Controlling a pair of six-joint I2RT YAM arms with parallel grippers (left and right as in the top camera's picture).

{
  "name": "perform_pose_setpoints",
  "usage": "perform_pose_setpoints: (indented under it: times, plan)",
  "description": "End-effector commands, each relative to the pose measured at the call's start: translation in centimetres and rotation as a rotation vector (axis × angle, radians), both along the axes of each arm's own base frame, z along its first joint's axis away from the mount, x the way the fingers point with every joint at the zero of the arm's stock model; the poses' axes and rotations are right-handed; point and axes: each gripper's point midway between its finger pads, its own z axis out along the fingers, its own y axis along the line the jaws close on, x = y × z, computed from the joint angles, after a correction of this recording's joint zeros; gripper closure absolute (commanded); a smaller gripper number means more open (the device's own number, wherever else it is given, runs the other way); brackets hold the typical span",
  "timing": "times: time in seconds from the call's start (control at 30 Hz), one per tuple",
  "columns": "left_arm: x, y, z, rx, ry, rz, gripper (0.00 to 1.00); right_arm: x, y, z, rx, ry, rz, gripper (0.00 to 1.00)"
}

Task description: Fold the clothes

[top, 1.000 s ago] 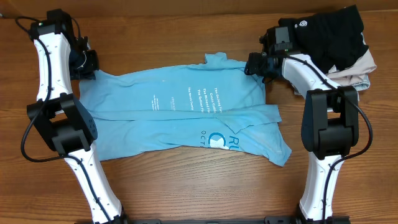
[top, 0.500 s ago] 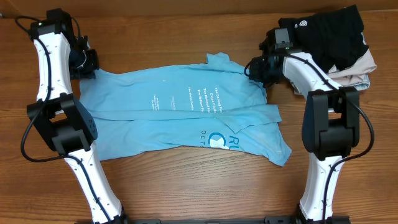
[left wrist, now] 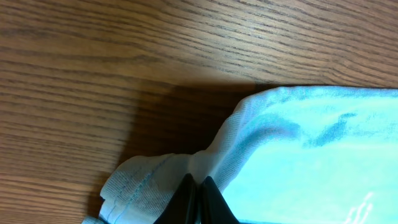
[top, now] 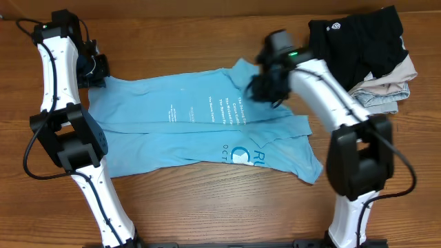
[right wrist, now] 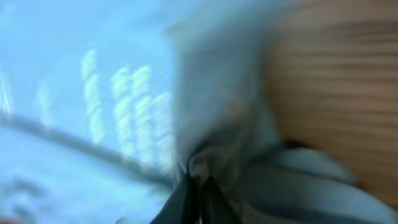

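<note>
Light blue T-shirt (top: 200,131) lies spread across the wooden surface (top: 207,207), with a fold line running lengthwise. Left arm reaches to the shirt's far left corner, left claw (left wrist: 198,185) raised and clenched on bunched hem. Right arm slants inward over the shirt's far edge beside the white text, right claw (right wrist: 196,186) pinched on gathered fabric; that wrist view is blurred.

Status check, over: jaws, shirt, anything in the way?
Left gripper shut on light blue T-shirt far-left corner. Right gripper shut on bunched fabric at its far edge. Black garment and folded pile off right, not touching it.
</note>
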Motion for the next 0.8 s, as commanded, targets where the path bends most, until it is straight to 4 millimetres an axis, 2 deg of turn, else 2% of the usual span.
perform_pose_setpoints:
  times: [0.0, 0.03, 0.07, 0.1, 0.2, 0.33, 0.47, 0.6, 0.67, 0.77]
  plan:
    - [0.6, -0.4, 0.7, 0.001, -0.024, 0.006, 0.96, -3.2, 5.2, 1.0, -0.024, -0.014, 0.159, 0.7]
    - [0.6, -0.4, 0.7, 0.001, -0.024, 0.006, 0.96, -3.8, 5.7, 0.8, -0.052, -0.016, 0.179, 0.42]
    - [0.6, -0.4, 0.7, 0.001, -0.025, 0.005, 0.96, -4.3, 6.0, 0.7, -0.091, -0.026, 0.19, 0.25]
    - [0.6, -0.3, 0.7, 0.002, -0.027, 0.005, 0.96, -4.4, 6.0, 0.6, -0.125, -0.037, 0.184, 0.16]
    - [0.7, -0.3, 0.7, 0.002, -0.03, 0.006, 0.96, -3.4, 4.8, 0.6, -0.223, -0.083, 0.067, 0.06]
    - [0.7, -0.3, 0.7, 0.002, -0.028, 0.005, 0.96, -1.1, 2.9, 0.9, -0.213, -0.118, -0.033, 0.05]
    - [0.7, -0.3, 0.7, 0.002, -0.029, 0.005, 0.96, 2.4, -0.2, 1.4, -0.144, -0.152, -0.145, 0.06]
    - [0.8, -0.3, 0.7, 0.005, -0.035, 0.005, 0.96, 5.8, -1.8, 1.9, -0.007, -0.197, -0.207, 0.32]
    - [0.9, -0.2, 0.7, 0.008, -0.035, 0.005, 0.96, 6.8, -2.4, 1.4, 0.041, -0.193, -0.225, 0.45]
    - [0.9, -0.2, 0.7, 0.008, -0.035, 0.006, 0.96, 6.9, -2.2, 0.2, 0.095, -0.147, -0.235, 0.49]
